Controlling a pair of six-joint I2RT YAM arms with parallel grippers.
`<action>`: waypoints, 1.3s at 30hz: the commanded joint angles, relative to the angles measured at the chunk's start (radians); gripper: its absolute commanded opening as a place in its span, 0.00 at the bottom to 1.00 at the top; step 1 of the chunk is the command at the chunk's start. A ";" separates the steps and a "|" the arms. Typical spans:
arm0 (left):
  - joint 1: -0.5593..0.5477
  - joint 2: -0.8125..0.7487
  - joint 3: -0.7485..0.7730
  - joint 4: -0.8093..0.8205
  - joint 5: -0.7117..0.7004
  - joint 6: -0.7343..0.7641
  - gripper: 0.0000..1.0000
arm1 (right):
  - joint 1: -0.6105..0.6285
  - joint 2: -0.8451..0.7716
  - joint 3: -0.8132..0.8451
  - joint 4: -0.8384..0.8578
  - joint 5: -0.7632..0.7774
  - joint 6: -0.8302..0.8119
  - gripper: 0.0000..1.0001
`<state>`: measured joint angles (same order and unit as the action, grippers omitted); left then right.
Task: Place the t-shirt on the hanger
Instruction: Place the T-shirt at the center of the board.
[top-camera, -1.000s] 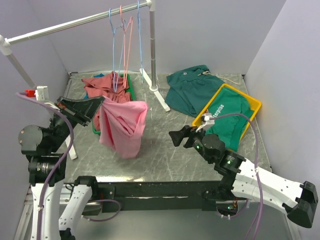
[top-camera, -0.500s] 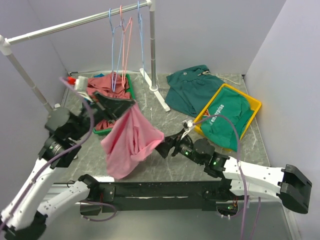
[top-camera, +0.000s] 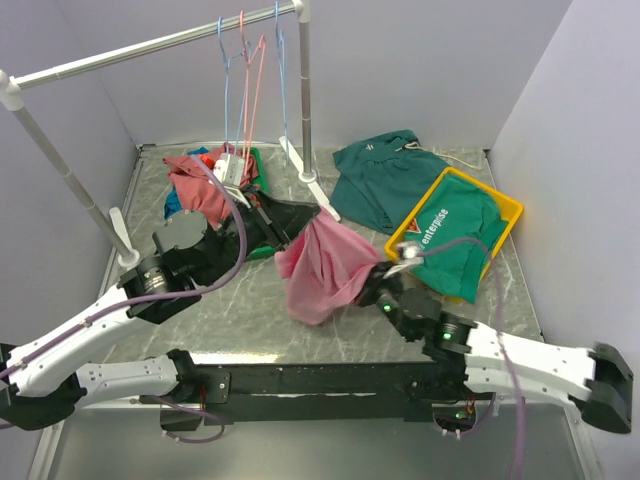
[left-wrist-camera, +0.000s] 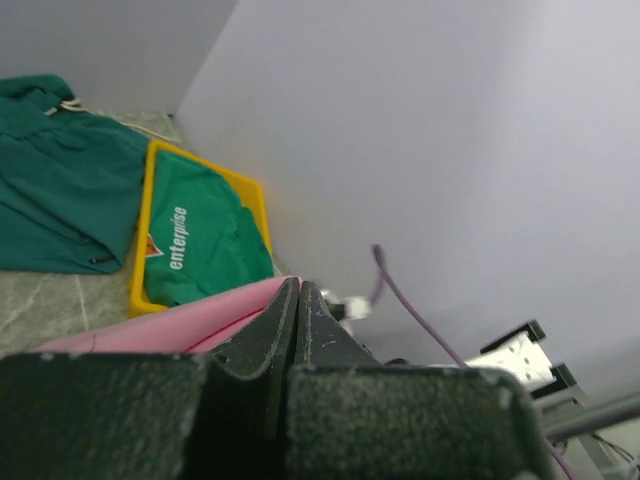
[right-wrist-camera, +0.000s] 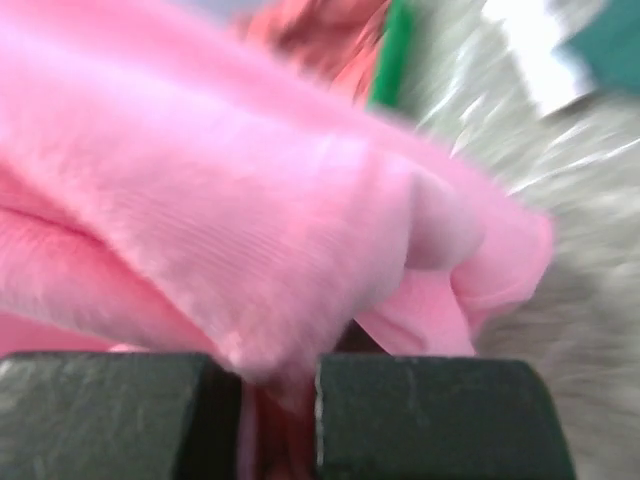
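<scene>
Top external view: left hand (top-camera: 308, 218) and right hand (top-camera: 372, 287) closed tight on the t-shirt (top-camera: 325, 262).

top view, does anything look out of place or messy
A dark green shirt lies crumpled on the table beside the yellow tray, not in it, and the printed green shirt in the tray spills over its near edge. The pink t-shirt is only bunched up between the left hand and the right hand.

Pale lilac walls (top-camera: 400, 70) enclose a grey marbled worktop (top-camera: 250, 325); a white garment rail (top-camera: 150, 45) crosses its far-left corner.
</scene>
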<state>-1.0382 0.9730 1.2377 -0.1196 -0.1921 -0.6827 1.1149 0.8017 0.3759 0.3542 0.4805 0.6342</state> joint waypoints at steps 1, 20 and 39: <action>-0.005 0.015 0.049 0.023 -0.105 0.014 0.01 | -0.001 -0.263 0.148 -0.318 0.372 -0.053 0.00; 0.204 -0.069 -0.469 -0.077 -0.104 -0.193 0.52 | 0.005 0.103 0.276 -0.397 -0.043 0.042 0.04; 0.026 0.199 -0.397 -0.118 -0.092 -0.110 0.60 | -0.247 -0.033 0.118 -0.543 -0.011 0.058 0.65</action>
<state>-0.9871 1.0752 0.7761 -0.2813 -0.2485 -0.8215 0.9466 0.7704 0.5327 -0.2237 0.5514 0.7059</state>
